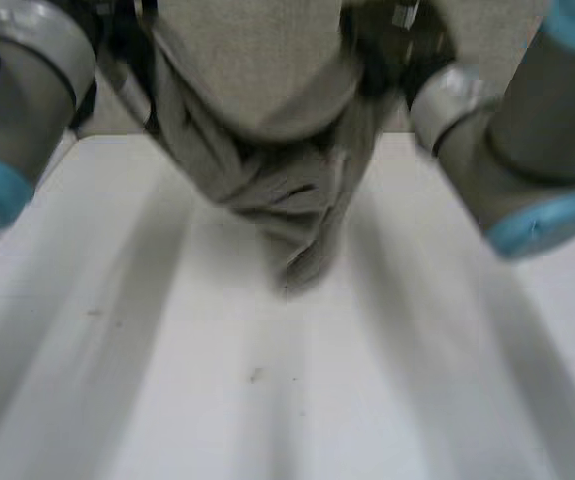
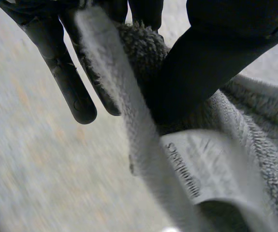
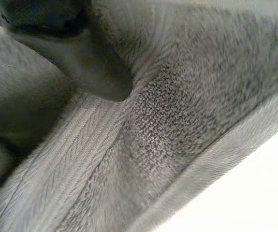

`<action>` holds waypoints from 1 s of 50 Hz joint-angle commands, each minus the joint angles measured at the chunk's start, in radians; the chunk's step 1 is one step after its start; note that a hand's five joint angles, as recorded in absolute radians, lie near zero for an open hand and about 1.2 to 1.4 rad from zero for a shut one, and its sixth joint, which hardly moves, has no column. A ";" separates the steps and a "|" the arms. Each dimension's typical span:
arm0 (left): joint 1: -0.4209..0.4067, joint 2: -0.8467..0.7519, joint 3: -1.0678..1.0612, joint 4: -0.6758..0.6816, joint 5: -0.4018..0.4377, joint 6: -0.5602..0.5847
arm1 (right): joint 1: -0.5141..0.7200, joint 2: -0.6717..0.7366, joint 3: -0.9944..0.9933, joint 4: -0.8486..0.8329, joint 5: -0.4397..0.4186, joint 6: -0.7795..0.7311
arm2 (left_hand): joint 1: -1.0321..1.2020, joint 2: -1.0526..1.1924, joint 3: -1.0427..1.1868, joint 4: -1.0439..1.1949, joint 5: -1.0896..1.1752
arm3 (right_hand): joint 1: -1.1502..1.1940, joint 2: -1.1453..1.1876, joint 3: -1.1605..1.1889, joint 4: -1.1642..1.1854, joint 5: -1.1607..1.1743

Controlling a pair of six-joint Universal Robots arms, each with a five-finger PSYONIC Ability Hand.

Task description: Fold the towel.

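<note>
Head cam sits behind + between my arms, facing down over the table (image 1: 167,400); left arm (image 1: 17,90) and right arm (image 1: 507,150) crowd its sides, towel (image 1: 287,200) hangs mid-view, near the lens; L wrist cam looks along the left hand (image 2: 201,72), v. close, towel edge right by it; R wrist cam looks along the right hand (image 3: 90,72), almost against the pile; all 3 share the towel.
</note>
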 commanded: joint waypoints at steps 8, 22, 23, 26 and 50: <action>0.000 -0.137 0.282 0.036 -0.003 0.043 | 0.005 0.015 -0.126 -0.050 0.042 -0.285 | 0.206 0.179 0.179 0.178 0.200 | 0.062 0.076 0.710 0.811 0.057; 0.023 -0.135 -0.466 0.204 0.005 0.059 | -0.037 0.192 0.180 0.169 0.028 -0.294 | 0.206 0.179 0.179 0.178 0.200 | 0.062 0.076 0.710 0.811 0.057; 0.023 -0.135 -0.467 0.204 0.005 0.059 | -0.040 0.212 0.203 0.192 0.028 -0.298 | 0.206 0.179 0.179 0.178 0.200 | 0.062 0.076 0.710 0.811 0.057; 0.023 -0.128 -0.556 0.212 0.005 0.060 | -0.054 0.225 0.243 0.227 0.027 -0.295 | 0.206 0.179 0.179 0.178 0.200 | 0.062 0.076 0.710 0.811 0.057; 0.027 0.012 -0.820 0.284 0.049 0.057 | -0.155 0.044 0.687 -0.044 0.021 -0.156 | 0.206 0.179 0.179 0.178 0.200 | -0.295 -0.281 0.353 0.454 -0.300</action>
